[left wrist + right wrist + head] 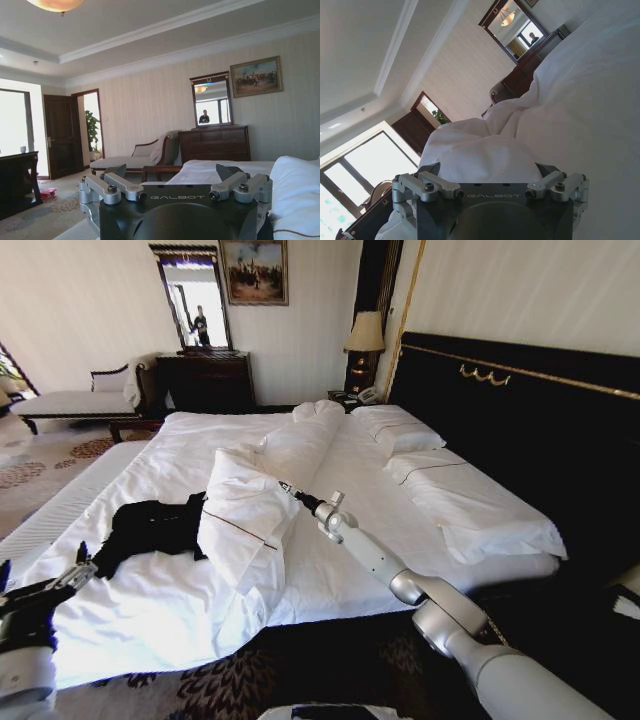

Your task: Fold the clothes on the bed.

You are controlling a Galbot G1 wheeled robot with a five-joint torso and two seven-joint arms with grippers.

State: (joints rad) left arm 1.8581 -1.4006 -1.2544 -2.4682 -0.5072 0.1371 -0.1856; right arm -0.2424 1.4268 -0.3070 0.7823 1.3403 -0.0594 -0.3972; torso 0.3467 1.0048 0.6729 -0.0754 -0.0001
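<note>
At the left in the head view, the black T-shirt (150,525) is lying crumpled on the bed (330,570), touching the left side of the bunched white duvet (255,505). The right gripper (287,488) is reaching against that duvet; the left gripper (75,575) is hovering near the T-shirt. Left wrist view: its fingers (112,182) are spreading released. Right wrist view: fingers (427,180) are splaying released against the duvet (485,155).

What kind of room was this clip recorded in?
Most likely a hotel bedroom: a large bed with white linen and a tall dark headboard, a bedside lamp, and a dresser under a mirror.
</note>
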